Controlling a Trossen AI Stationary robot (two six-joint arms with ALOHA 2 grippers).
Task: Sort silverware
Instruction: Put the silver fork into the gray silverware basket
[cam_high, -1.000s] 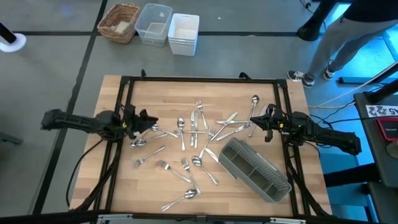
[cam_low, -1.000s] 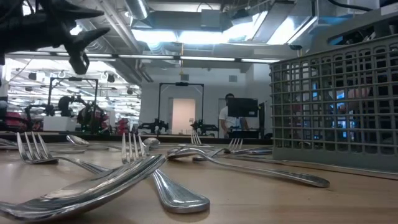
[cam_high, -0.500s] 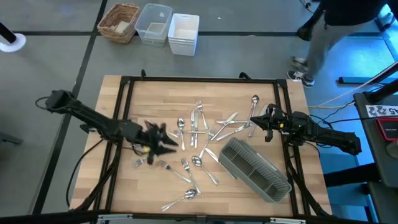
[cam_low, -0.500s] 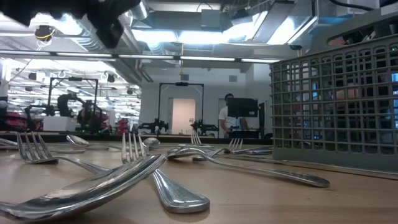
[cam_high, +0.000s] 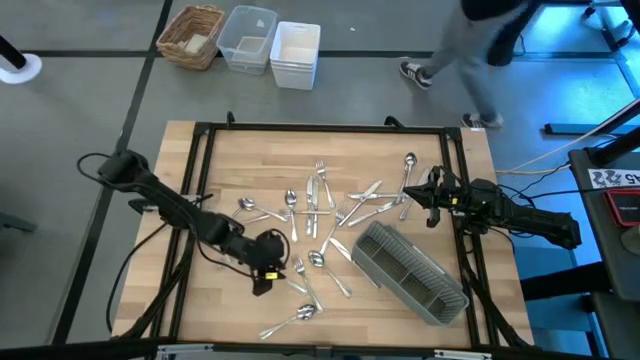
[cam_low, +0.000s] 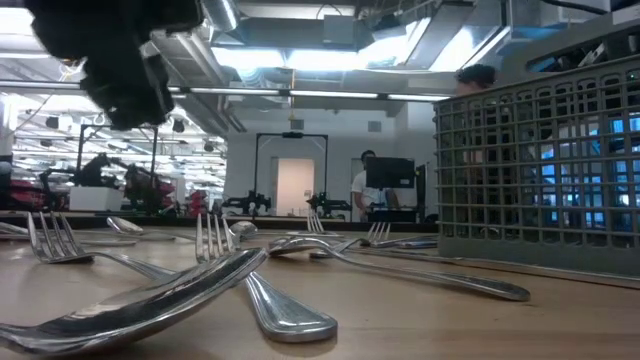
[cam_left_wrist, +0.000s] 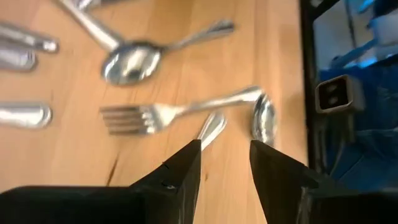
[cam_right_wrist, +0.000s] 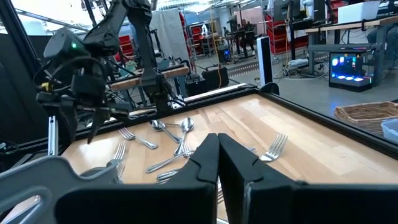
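The silverware (cam_high: 322, 212), shiny forks, spoons and knives, lies scattered flat over the middle of the wooden table. The grey slatted caddy (cam_high: 410, 270) lies at the near right. My left gripper (cam_high: 263, 283) hangs open above the near-left pieces, tipped down. In the left wrist view my left gripper (cam_left_wrist: 225, 148) stands above bare wood just short of a fork (cam_left_wrist: 174, 115) and a spoon (cam_left_wrist: 263, 118). My right gripper (cam_high: 408, 197) waits at the table's right side, level and shut, as the right wrist view shows it (cam_right_wrist: 217, 144).
A black frame rail (cam_high: 320, 128) runs around the table. Beyond the far edge stand a wicker basket (cam_high: 191, 35), a clear tub (cam_high: 247, 38) and a white tub (cam_high: 295, 52). A person (cam_high: 480, 35) walks past behind the far right corner.
My left gripper has swung from the table's left edge toward the middle and the near edge, tipping from level to slanting down over the near-left forks. Its fingers stay open. The person beyond the table has walked toward the left.
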